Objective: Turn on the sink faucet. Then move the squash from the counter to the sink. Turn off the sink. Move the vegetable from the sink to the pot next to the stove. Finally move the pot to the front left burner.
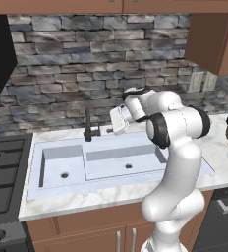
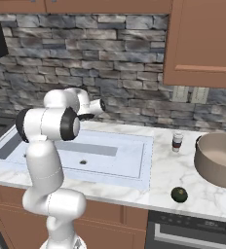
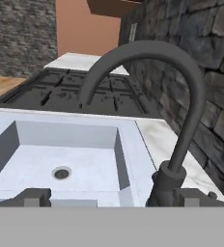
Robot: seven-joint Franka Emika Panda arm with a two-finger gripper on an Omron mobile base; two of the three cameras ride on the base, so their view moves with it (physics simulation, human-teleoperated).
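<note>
The white marble counter with grey veining [image 2: 183,168] carries everything named here, and I take the wide, pale bluish-white double-basin sink [image 1: 111,162] set into it as my landmark. To one side of the sink lies the black gas stove with cast grates [image 1: 3,167]. Well beyond the sink's other end stands the wide, round, brownish-grey metal pot [image 2: 219,158]. The small, round, dark green squash [image 2: 179,194] rests on the counter near its front edge, between sink and pot and just in front of the pot.

At the sink's back rim rises the slim dark metal faucet [image 1: 88,127], its long axis upright and its arched spout reaching over the smaller basin. My pincer [image 1: 115,121] hovers beside it, over the sink's rear edge. In the hand view the faucet's base [image 3: 169,185] stands close ahead, just inside one dark fingertip [image 3: 193,197]. The jaws are spread to their widest; they hold nothing and touch nothing. No water runs, so I judge the lever to be my coming target.
</note>
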